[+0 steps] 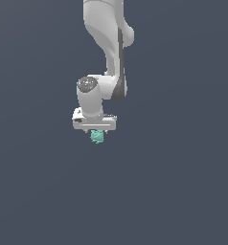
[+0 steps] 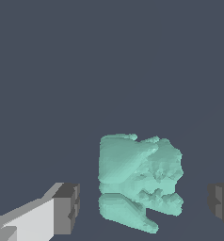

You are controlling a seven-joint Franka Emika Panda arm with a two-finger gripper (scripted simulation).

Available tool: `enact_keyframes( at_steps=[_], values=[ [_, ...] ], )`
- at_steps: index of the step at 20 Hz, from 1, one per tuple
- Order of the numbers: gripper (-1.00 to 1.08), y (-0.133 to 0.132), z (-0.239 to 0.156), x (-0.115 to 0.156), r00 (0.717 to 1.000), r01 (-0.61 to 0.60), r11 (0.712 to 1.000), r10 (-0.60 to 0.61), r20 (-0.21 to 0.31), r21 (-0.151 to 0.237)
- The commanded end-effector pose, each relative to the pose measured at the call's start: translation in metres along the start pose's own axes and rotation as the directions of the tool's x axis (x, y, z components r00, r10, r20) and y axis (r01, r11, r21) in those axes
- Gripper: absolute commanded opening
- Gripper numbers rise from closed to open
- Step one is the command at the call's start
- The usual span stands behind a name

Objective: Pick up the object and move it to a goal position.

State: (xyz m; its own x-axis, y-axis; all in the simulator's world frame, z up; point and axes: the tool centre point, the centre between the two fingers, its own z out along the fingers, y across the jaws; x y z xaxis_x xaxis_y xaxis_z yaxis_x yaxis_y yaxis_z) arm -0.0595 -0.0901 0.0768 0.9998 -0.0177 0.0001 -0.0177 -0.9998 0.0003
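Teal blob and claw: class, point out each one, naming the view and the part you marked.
Teal blob (image 2: 140,181): wrist view, on its bumpy middle.
Claw (image 2: 142,204): wrist view, midway between its two grey fingertips, which stand apart from the blob.

You're getting flat, even sim lighting here, no glare or blown highlights anywhere. The glossy white robot arm (image 1: 106,43) is shaded softly, darker toward the exterior view's right. Around the lumpy teal-green blob (image 2: 140,181) there's no clear cast shadow on the plain slate-blue background. Both views are sharp edge to edge, just low-res, jaggy outlines.
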Motion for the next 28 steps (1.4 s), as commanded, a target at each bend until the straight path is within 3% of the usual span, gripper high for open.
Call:
enact_keyframes(
  at_steps=[1,10,11,28],
  values=[
    [1.0,0.0,0.012,-0.001,1.0,0.0,1.0,0.0,0.001,0.0],
    [1.0,0.0,0.036,-0.001,1.0,0.0,1.0,0.0,0.0,0.0],
    [-1.0,0.0,0.036,-0.001,1.0,0.0,1.0,0.0,0.0,0.0],
    [-1.0,0.0,0.02,0.002,1.0,0.0,1.0,0.0,-0.001,0.0]
  ],
)
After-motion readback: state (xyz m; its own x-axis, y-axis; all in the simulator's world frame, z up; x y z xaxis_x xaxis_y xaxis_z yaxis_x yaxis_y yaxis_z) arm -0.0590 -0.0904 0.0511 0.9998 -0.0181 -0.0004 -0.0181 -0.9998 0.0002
